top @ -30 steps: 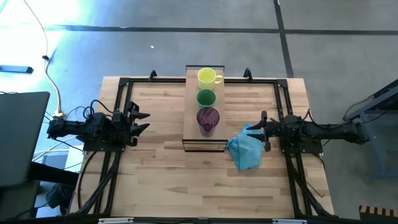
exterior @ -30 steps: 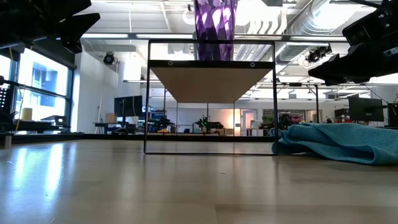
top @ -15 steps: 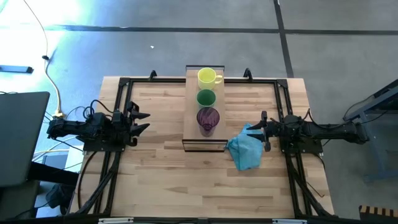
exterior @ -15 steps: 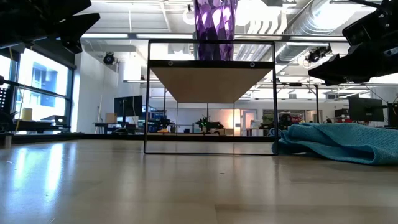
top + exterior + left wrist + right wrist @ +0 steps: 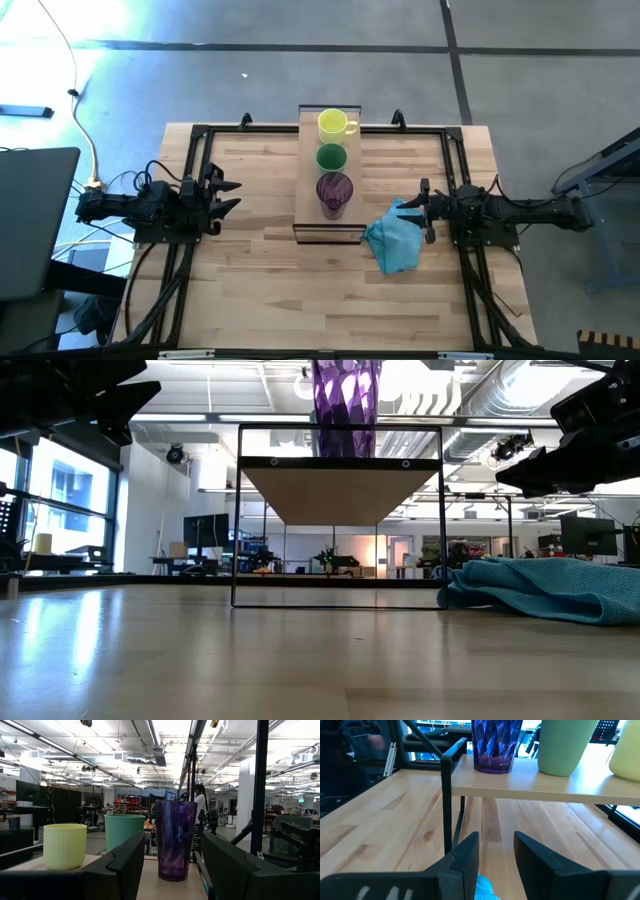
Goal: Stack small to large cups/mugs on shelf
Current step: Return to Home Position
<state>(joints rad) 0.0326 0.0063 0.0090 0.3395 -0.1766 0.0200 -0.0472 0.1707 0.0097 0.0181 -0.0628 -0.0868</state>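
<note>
Three vessels stand in a row on the shelf (image 5: 308, 205), with an empty gripper on each side of it.

The shelf's long axis runs from the table's front to its back, midway between the arms. Along it stand the mug (image 5: 333, 124) at the far end, the cup (image 5: 332, 157) in the middle and the tumbler (image 5: 334, 191) toward the near end, close together and upright. The left gripper (image 5: 232, 196) is well to the left of the shelf, level with the tumbler, fingers spread and holding nothing. The right gripper (image 5: 424, 210) is nearer, to the right of the shelf's near end, fingers also apart and empty, with the cloth (image 5: 393, 243) just beside it and by the shelf's near corner. Both grippers point inward at the shelf, so a retreat to rest probably leads straight away from it. The placing looks done.
</note>
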